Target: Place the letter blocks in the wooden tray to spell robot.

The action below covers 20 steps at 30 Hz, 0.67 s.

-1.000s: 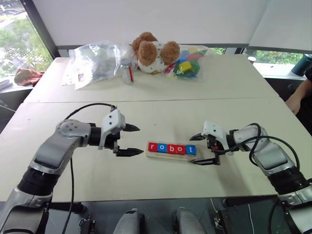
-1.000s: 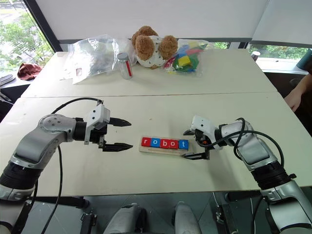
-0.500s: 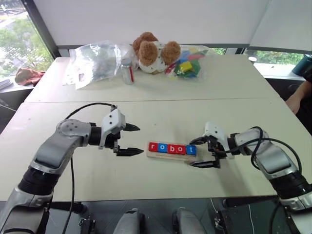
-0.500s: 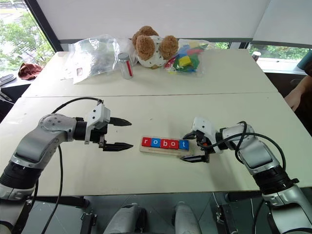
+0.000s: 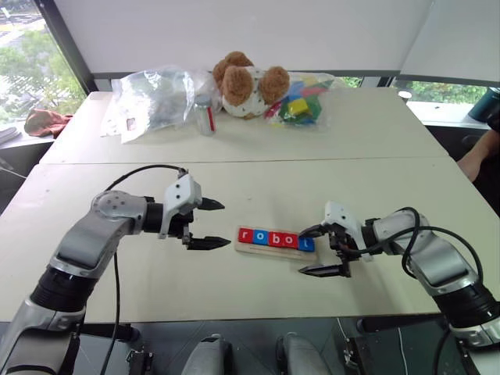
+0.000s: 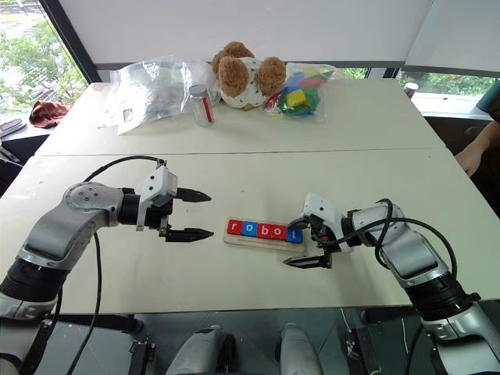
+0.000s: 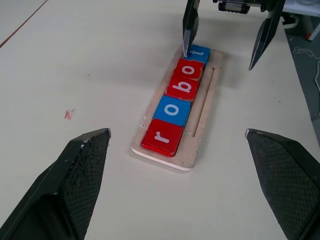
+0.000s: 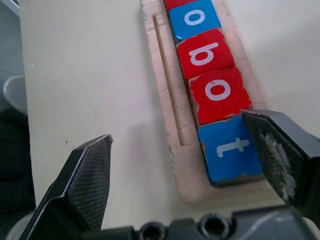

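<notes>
Letter blocks [image 5: 276, 239] fill the wooden tray [image 5: 269, 251] at frame centre, between both spread-open empty grippers — right gripper [image 5: 319, 251] has drawn slightly inward since earlier.

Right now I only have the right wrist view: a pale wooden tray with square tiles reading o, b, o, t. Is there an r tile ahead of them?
Observer: Yes. A red square r tile sits at the other end of the long pale wooden tray, so the row reads robot.
Operator: Where's the left gripper?
Observer: The left gripper hovers open off that r end, apart from the tray and holding nothing.
Operator: Anything else nearby?
Observer: A brown teddy bear and clear plastic bags sit far back, well away from the tray.
</notes>
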Available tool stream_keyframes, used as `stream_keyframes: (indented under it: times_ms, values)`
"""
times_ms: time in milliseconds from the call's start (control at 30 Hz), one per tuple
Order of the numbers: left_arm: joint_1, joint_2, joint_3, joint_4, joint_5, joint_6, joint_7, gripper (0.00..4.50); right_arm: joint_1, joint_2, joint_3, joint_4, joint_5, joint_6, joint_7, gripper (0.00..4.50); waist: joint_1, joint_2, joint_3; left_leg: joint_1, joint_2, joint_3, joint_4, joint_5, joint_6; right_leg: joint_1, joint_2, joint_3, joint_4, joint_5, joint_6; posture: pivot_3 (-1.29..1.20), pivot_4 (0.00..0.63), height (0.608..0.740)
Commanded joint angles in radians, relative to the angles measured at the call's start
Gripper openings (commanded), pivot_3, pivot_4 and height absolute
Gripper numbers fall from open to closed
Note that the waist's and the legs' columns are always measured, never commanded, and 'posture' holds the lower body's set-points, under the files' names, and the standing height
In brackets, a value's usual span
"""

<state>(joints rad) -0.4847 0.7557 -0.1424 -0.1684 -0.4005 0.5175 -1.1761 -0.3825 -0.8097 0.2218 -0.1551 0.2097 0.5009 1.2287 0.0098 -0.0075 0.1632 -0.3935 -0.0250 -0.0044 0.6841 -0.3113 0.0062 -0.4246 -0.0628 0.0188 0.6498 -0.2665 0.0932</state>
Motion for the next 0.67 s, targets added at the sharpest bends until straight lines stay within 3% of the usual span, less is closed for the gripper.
stream_keyframes:
  times_ms: [33, 233, 467, 667]
  values:
    - [-0.004, 0.003, 0.025, 0.009, 0.006, -0.024, 0.007, 4.50, -0.019, -0.036, -0.048, 0.010, -0.025, -0.042, -0.034, 4.46, 0.000, 0.000, 0.000, 0.000, 0.000, 0.000, 0.000, 0.000, 0.000, 0.000, 0.000, 0.000, 0.000, 0.000, 0.000, 0.00, 0.150, 0.740]
    - [0.138, 0.086, 0.105, 0.033, 0.005, -0.025, 0.015, 4.50, -0.019, -0.099, -0.223, -0.045, 0.089, 0.189, -0.100, 4.46, -0.006, 0.000, 0.000, 0.000, 0.001, 0.000, -0.001, 0.000, 0.000, -0.001, 0.000, 0.000, 0.000, 0.000, 0.000, 0.00, 0.150, 0.740]
    - [0.331, 0.118, 0.235, -0.007, -0.047, 0.014, 0.063, 4.50, 0.323, -0.114, -0.518, -0.233, 0.197, 0.416, -0.216, 4.46, 0.009, 0.000, 0.000, -0.001, 0.001, -0.002, -0.002, 0.000, 0.000, 0.000, -0.002, 0.000, -0.002, 0.000, 0.000, 0.00, 0.150, 0.740]
    - [0.327, 0.073, 0.227, 0.035, -0.024, -0.023, 0.098, 4.50, 0.428, -0.098, -0.553, -0.210, 0.215, 0.382, -0.259, 4.46, -0.003, 0.000, -0.001, 0.004, 0.000, 0.000, 0.000, -0.001, 0.001, 0.005, -0.003, 0.001, -0.001, 0.001, -0.002, 0.00, 0.150, 0.740]
